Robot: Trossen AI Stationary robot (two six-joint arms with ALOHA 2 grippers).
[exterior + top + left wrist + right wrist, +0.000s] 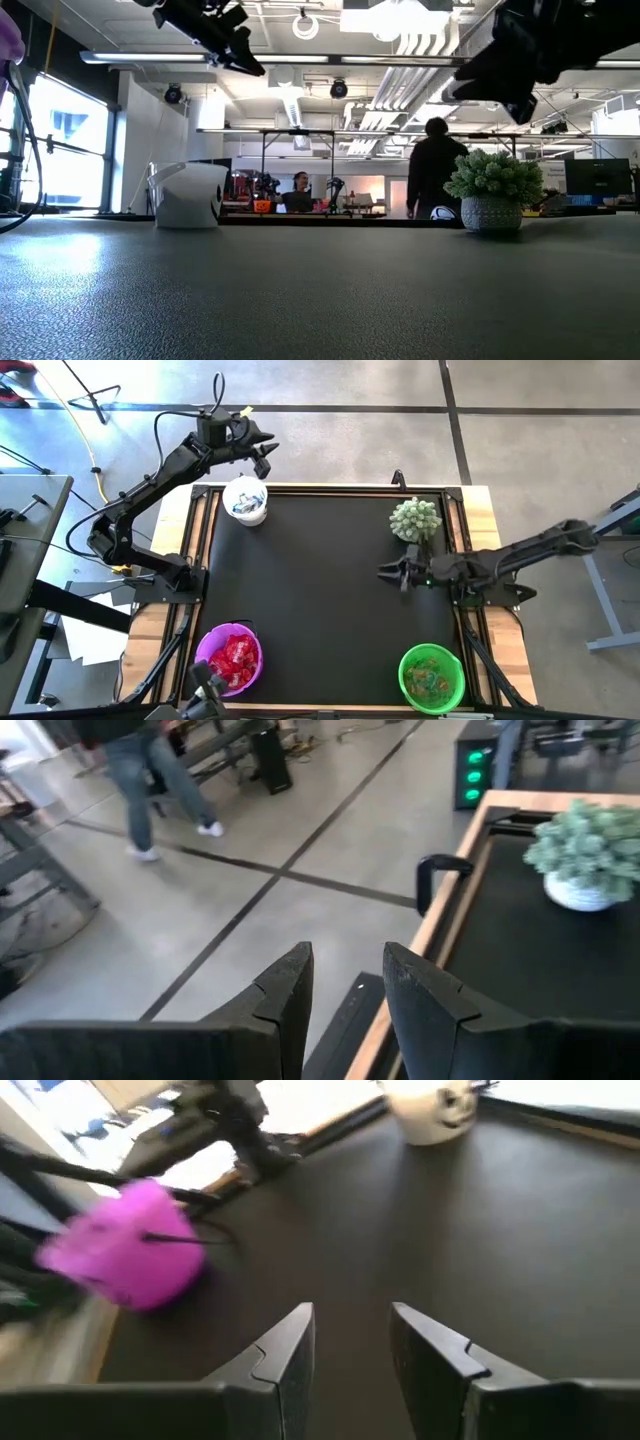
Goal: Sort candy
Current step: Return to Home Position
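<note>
The candy lies sorted in three bowls on the black mat. Red packets [237,660] fill the purple bowl [205,645] at the near left. Blue-and-white bars [245,503] sit in the white bowl [247,515] at the far left, and greenish pieces [430,678] in the green bowl [408,660] at the near right. My left gripper [266,455] hangs open in the air just beyond the white bowl, over the table's far edge, its fingers [290,985] holding nothing. My right gripper [385,572] is open above the mat, right of the middle, pointing left toward the purple bowl [130,1260].
A spiky pale green plant in a pot [415,518] stands at the far right, just behind my right gripper. A black clamp [398,478] sits on the far edge. Wooden table strips [490,510] border the mat. People stand in the room beyond [432,165].
</note>
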